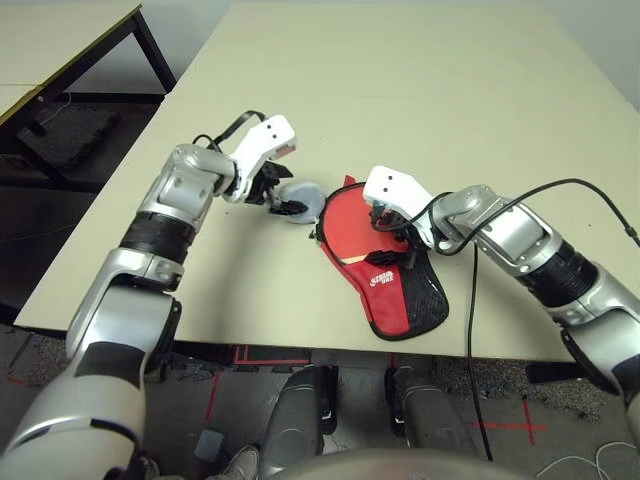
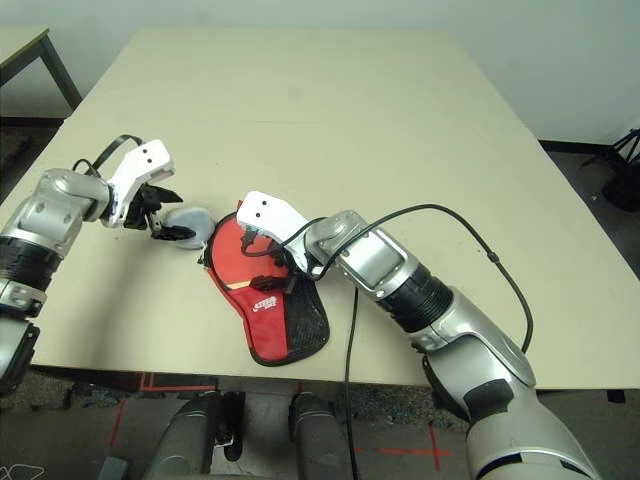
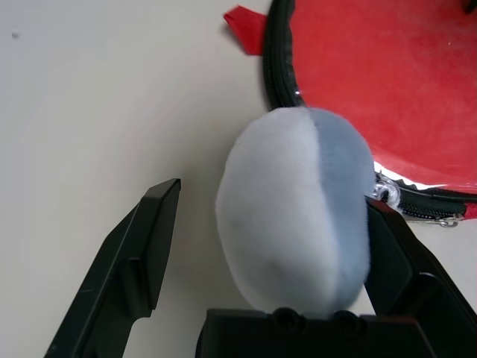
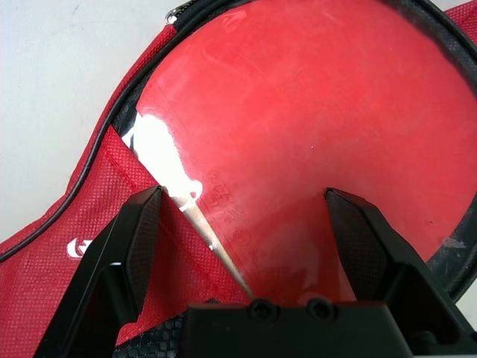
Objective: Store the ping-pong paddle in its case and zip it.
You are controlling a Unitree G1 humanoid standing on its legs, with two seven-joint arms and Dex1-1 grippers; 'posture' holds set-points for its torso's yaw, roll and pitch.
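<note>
The case (image 1: 390,290) lies flat near the table's front edge, red with a black mesh pocket and a white logo. Through its clear panel I see the ping-pong paddle's red face (image 4: 313,97) inside the round part. My right gripper (image 4: 244,198) hovers open just over that panel, its fingers straddling the red face. A grey fuzzy lump (image 3: 298,216) rests on the table against the case's black zipper edging (image 3: 279,67). My left gripper (image 3: 276,201) is open around the lump, one finger clear of it and the other beside or touching it.
The beige table (image 1: 400,100) stretches wide and bare behind the case. A black cable (image 1: 470,300) hangs from my right forearm over the front edge. A second table (image 1: 70,40) stands off to the far left.
</note>
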